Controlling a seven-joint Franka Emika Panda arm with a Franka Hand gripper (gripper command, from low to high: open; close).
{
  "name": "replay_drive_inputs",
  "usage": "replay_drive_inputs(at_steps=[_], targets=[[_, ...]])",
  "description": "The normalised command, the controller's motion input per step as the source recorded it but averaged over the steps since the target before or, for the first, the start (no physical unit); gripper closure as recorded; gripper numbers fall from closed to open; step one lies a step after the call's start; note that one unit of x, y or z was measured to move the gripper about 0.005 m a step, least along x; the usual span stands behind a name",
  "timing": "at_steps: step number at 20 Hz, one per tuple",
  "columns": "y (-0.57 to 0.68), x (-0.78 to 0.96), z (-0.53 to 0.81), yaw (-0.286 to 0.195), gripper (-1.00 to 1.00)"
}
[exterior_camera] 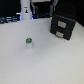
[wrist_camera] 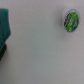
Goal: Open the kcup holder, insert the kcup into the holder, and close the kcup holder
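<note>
The kcup is a small white pod with a green top, standing upright on the white table left of the middle in the exterior view. In the wrist view the kcup appears from above as a green disc with a white rim. The kcup holder is a black box at the exterior view's back right. Two pale handle marks show on its front, and its drawers look shut. The gripper fingers appear at the exterior view's top edge.
A tall white object stands at the back of the table, to the exterior view's left of the holder. Dark clutter lines the far edge. A teal shape and a dark patch sit at the wrist view's border.
</note>
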Motion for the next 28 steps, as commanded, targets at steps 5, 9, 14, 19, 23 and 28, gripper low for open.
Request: replay_drive_inputs(at_steps=[5,9,14,19,23,28], targets=[[0.66,-0.16,0.11,-0.154,-1.0],[0.72,-0.18,0.04,-0.156,-1.0],[0.73,-0.19,0.02,-0.176,-1.0],[0.73,-0.23,-0.01,-0.183,-1.0],[0.66,-0.26,-0.12,-0.192,-1.0],[0.59,-0.23,-0.2,-0.197,-1.0]])
